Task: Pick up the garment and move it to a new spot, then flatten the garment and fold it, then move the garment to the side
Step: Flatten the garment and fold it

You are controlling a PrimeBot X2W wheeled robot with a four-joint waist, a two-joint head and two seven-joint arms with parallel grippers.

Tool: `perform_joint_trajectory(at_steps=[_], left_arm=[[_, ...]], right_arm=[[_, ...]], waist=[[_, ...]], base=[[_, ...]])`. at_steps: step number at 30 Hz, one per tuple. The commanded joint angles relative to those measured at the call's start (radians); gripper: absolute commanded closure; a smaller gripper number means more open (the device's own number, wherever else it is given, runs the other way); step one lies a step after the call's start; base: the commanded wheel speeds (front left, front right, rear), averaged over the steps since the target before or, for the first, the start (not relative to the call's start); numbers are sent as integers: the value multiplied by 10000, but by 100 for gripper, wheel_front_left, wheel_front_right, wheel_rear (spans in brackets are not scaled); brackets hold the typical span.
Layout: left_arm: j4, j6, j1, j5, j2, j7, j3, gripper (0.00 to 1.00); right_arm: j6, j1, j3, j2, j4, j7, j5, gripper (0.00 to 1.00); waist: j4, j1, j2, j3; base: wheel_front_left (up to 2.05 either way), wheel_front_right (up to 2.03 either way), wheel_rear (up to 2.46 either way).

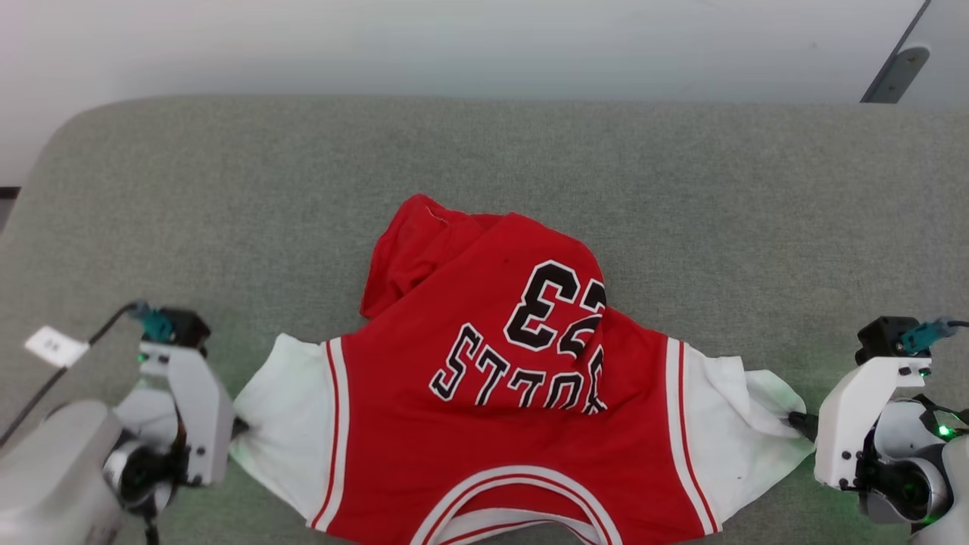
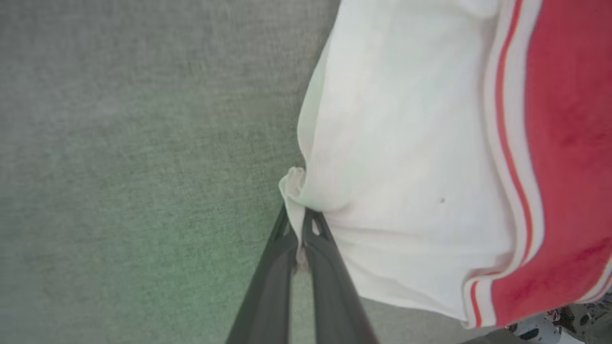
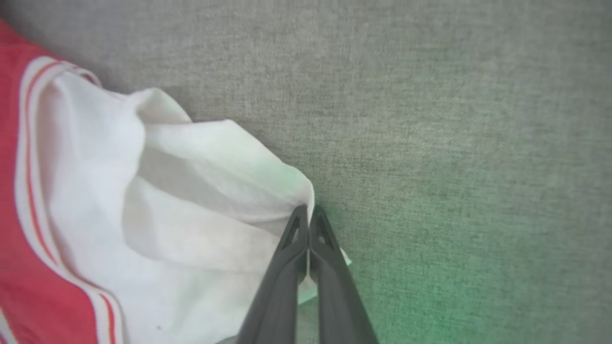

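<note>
the garment [image 1: 515, 393] is lying in the middle of the grey desk [image 1: 227, 189], collar toward the robot and lettering upside down in the head view, its far part heaped over itself. the left gripper [image 1: 239, 428] is pinching the outer edge of the left white sleeve [image 2: 406, 143], its jaws clenched on a small tuck of cloth. the right gripper [image 1: 799, 421] is doing the same at the tip of the right white sleeve [image 3: 201, 191], jaws clenched on the hem. this is looking like the flattening step, with the shirt stretched sideways between the two arms. to do it well, both arms should be pulling outward evenly and low over the desk, tautening the sleeves without dragging the body off centre. both bites are thin, so a steady pull is suiting them better than a jerk. the rumpled far hem [image 1: 424, 242] is likely needing its own pull, since sideways tension alone probably is not unrolling it.
</note>
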Motion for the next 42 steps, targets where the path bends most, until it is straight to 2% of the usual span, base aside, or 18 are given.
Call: perform_joint_trajectory(at_steps=[1,6,10,16,21,26,34,42], left_arm=[[-127,-37,-194,20,-96,26,13,100],[-804,183,-850,38,197,358,213,100],[-1483,339,-1642,23,369,632,486,100],[-2172,751,-3056,32,529,1096,961,100],[-2240,997,-4339,173,405,1031,1425,100],[-1673,1070,-5562,467,86,588,1734,100],[-601,700,-7023,1046,-421,-317,1814,100],[234,267,-8093,1601,-783,-1319,1724,100]], right_arm=[[-10,43,163,188,66,154,149,100],[-12,-551,-208,109,-950,515,1002,100],[-12,-1247,-786,289,-1731,779,1578,100],[-12,-2886,-1833,804,-2223,399,1494,100],[-12,-4478,-2232,1300,-1892,-250,1027,100],[-12,-5931,-2262,1473,-1263,-1158,607,100],[-12,-7700,-2364,1594,278,-2196,176,100],[-12,-8930,-2158,1395,1221,-3661,-423,100]], waist=[[24,0,0,-106],[25,0,0,-449],[37,0,0,-711],[33,0,0,-1069],[11,0,0,-1253],[29,0,0,-1423],[50,0,0,-1368],[84,0,0,-411]], base=[[0,0,0],[0,0,0],[0,0,0],[0,0,0],[0,0,0],[0,0,0],[0,0,0],[0,0,0]])
